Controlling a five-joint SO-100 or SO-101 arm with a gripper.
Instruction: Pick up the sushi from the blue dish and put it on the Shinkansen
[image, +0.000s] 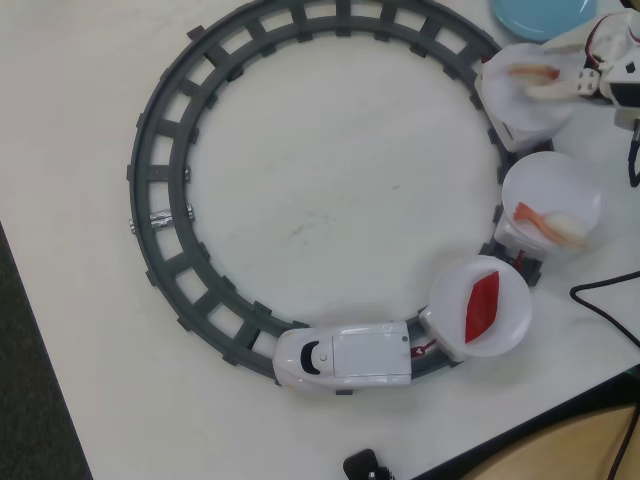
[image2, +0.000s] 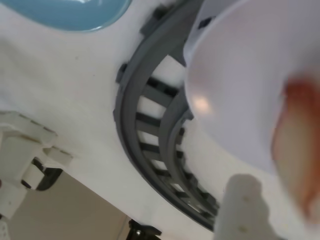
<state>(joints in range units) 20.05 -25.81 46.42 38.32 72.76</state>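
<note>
In the overhead view the gripper (image: 565, 85) pinches the sushi (image: 530, 78) over the last white plate (image: 525, 110) of the Shinkansen (image: 345, 357), the blue dish (image: 540, 15) empty; release appears to remain. The other plates carry a shrimp piece (image: 548, 222) and a red slice (image: 483, 306). In the wrist view the sushi (image2: 297, 150) blurs just above that plate (image2: 240, 85), beside the grey track (image2: 150, 115).

We see the blue dish (image: 543, 14) cut off by the overhead view's top edge. The sushi (image: 535, 78) is motion-blurred there, and a close orange smear (image2: 297, 150) in the wrist view. We cannot tell the gripper (image: 572, 86) opening.
</note>
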